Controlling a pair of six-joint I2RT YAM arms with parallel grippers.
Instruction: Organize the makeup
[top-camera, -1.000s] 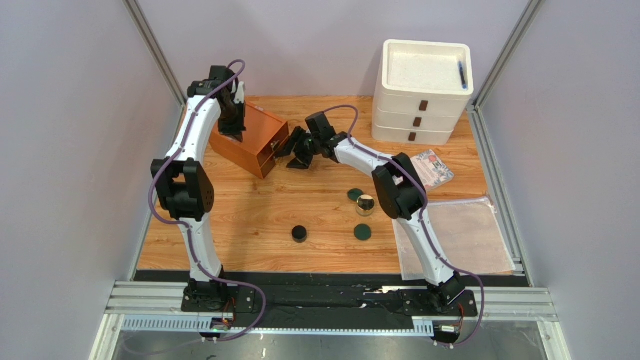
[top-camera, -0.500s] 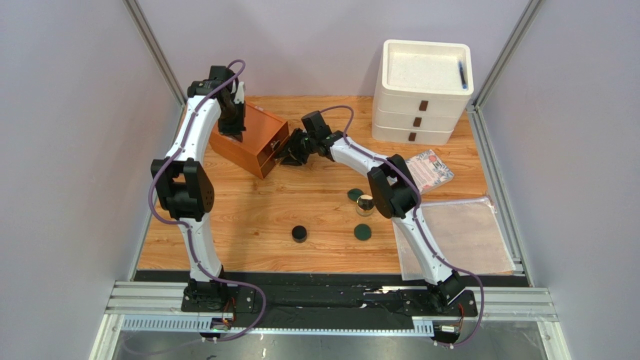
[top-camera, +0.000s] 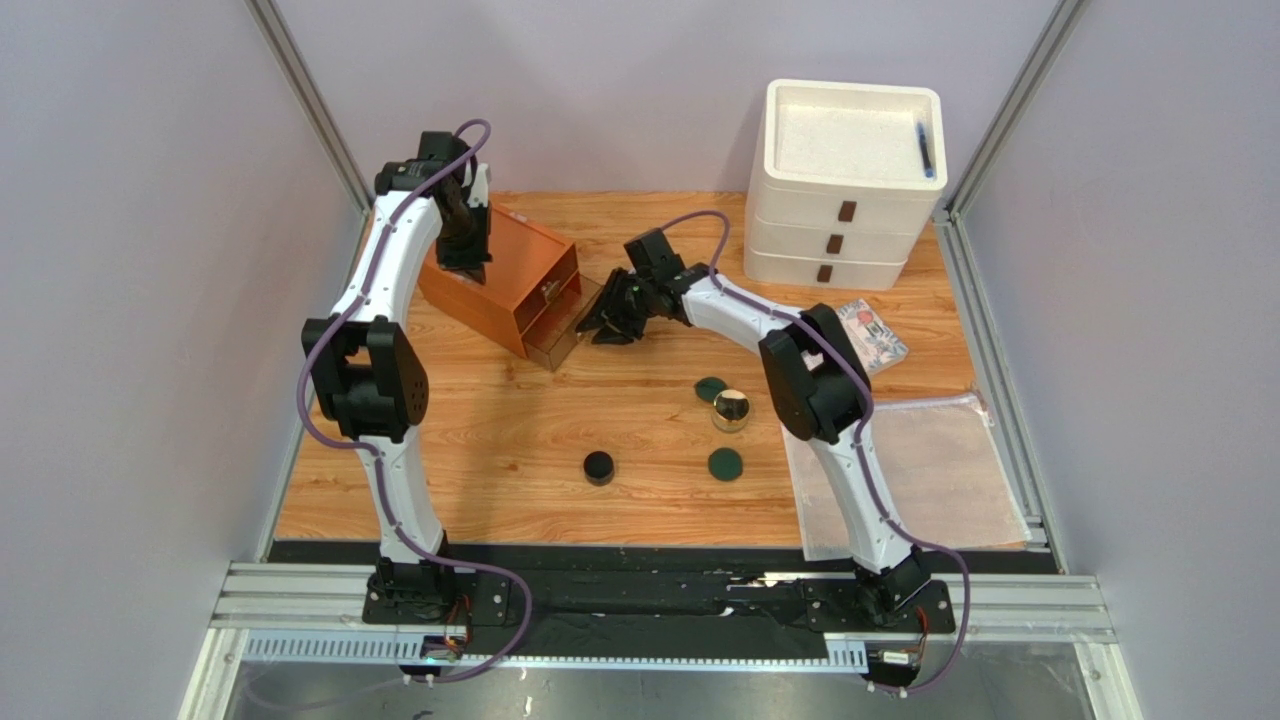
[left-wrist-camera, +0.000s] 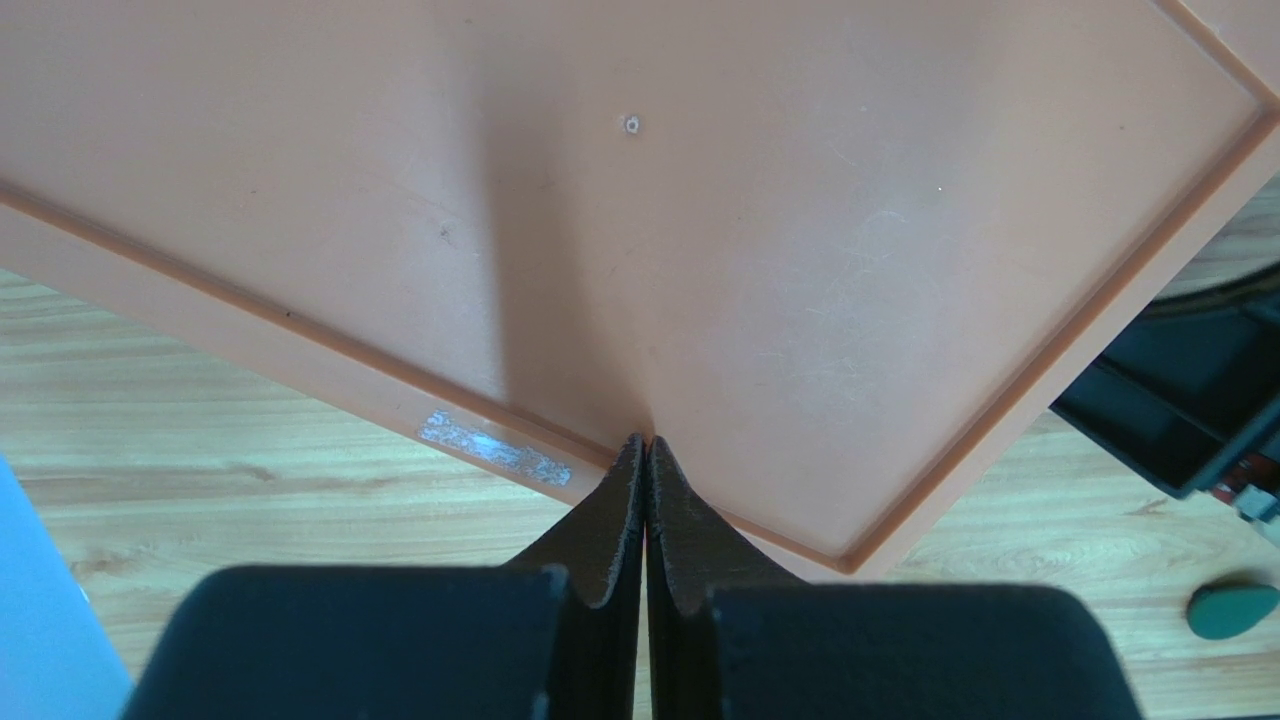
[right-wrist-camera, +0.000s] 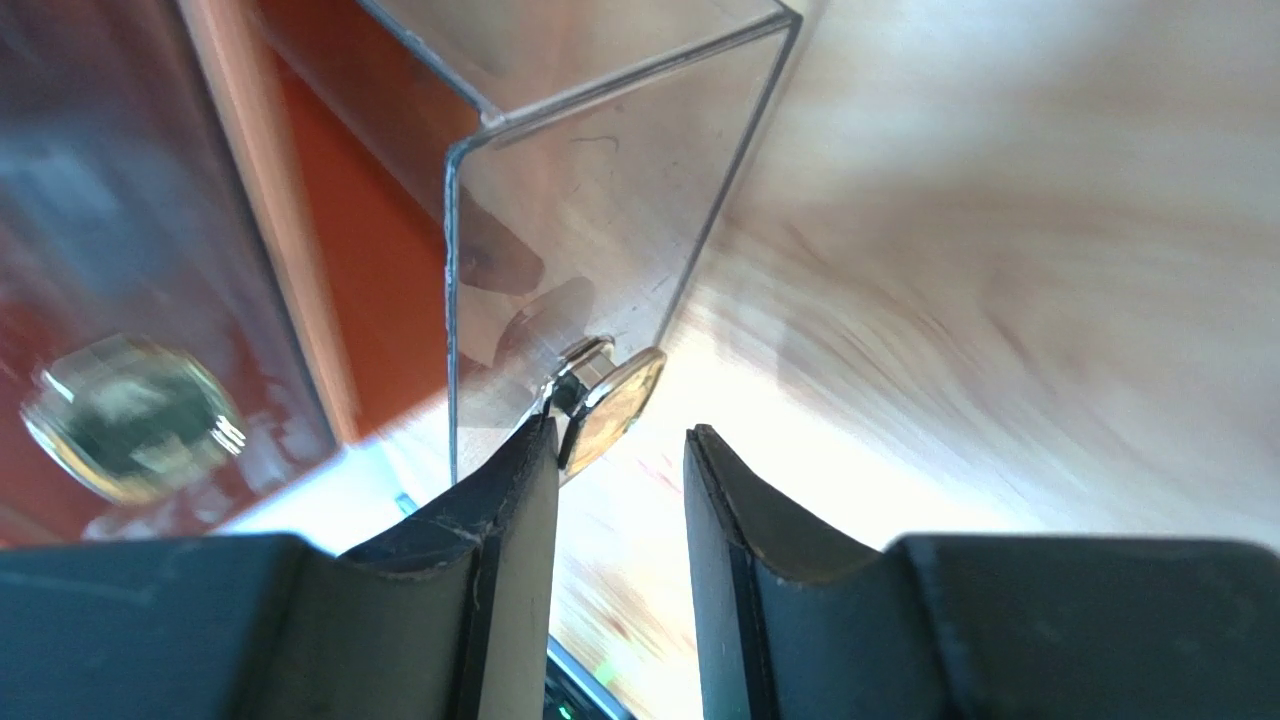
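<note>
The wooden table is carrying an orange drawer box, a white drawer stack, a printed packet, a clear bag, a gold-rimmed jar, a dark green disc, a second disc and a black pot.

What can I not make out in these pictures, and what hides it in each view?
Inside of the clear drawer: right wrist view, blurred, only its front corner shows; top view, too small.
Grip on the knob: right wrist view, a gap beside one of the jaws, so unclear.
Shiny round thing: right wrist view, blurred.
Printed packet: top view, partly under the right arm.
Green disc: left wrist view, cut by the edge.
</note>
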